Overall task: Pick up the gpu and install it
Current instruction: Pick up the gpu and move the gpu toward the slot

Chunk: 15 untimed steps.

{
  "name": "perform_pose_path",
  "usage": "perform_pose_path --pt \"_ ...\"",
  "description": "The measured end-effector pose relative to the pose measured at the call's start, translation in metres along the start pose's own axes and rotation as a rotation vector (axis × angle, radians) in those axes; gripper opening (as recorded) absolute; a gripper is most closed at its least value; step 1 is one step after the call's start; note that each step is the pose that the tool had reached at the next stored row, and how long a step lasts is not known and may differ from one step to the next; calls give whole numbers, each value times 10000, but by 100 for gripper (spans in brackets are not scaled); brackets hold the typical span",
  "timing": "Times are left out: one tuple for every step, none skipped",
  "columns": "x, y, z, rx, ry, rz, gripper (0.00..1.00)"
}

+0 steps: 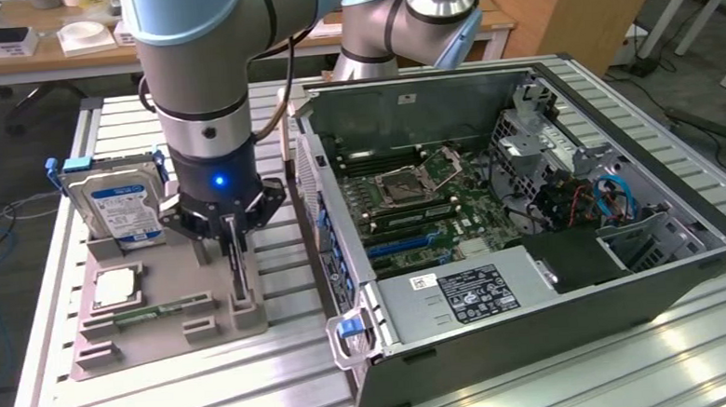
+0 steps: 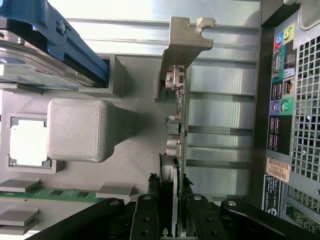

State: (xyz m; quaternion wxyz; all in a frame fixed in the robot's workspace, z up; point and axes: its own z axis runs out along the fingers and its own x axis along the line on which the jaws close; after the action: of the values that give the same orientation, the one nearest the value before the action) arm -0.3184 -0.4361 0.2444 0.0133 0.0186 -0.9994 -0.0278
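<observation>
The gpu [image 1: 235, 263] stands on edge in a slot of the grey parts holder [image 1: 159, 340], just beside the open computer case [image 1: 645, 245]. In the wrist view the gpu [image 2: 176, 125] shows edge-on as a thin dark board, with its silver bracket [image 2: 182, 42] at the far end. My gripper [image 1: 231, 231] has come straight down over it. Its black fingers [image 2: 147, 215] sit tight against both faces of the card, so the gripper [image 2: 171, 212] is shut on the gpu. The card's lower edge still rests in the holder [image 2: 135, 165].
A silver hard drive [image 1: 117, 202] with blue rails stands upright in the holder behind the gripper. A processor [image 1: 115, 288] and a green memory stick [image 1: 157, 312] lie in front. The case's motherboard [image 1: 413, 201] lies exposed, with the power supply [image 1: 467, 287] near the front.
</observation>
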Motion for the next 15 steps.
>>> perform_pose_path --pt "0 0 -3 0 0 0 27" --pt "0 0 -5 0 0 0 27" --pt "0 0 -8 0 0 0 27" --pt "0 1 -10 0 0 0 27" --pt "0 1 -12 -1 -1 0 27" --pt "1 1 -14 0 0 0 27" --pt "1 1 -16 0 0 0 27" --pt "1 2 -27 -1 -1 0 27" --pt "1 2 -34 0 0 0 27" --pt "1 2 -35 0 0 -1 27" --pt "1 2 -36 0 0 0 27" --pt "1 2 -37 0 0 0 27" --pt "1 2 -38 0 0 0 27" --pt "2 4 -78 0 0 0 27" --pt "3 6 -109 0 0 0 27"
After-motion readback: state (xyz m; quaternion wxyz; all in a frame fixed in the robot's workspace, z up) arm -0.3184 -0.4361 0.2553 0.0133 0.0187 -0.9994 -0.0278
